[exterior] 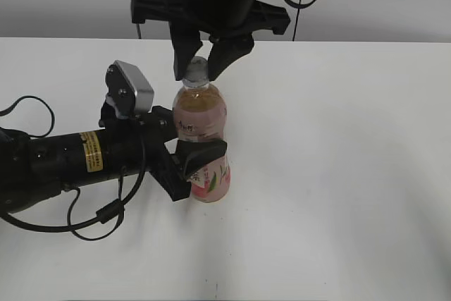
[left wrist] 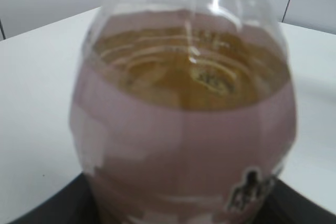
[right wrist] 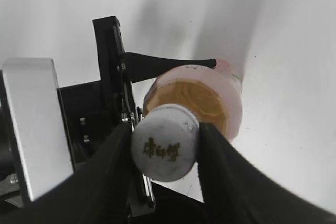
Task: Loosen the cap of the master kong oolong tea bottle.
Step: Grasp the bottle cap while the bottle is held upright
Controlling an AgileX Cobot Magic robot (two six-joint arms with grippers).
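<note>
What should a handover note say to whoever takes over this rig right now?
Left gripper: shut on the master kong oolong tea bottle at label height, holding it upright on the white table.
Right gripper: above the bottle, fingers closed on either side of the cap.
Done: bottle braced, cap gripped.
Left: twist the cap loose. Whether it has turned at all cannot be told from these views.
</note>
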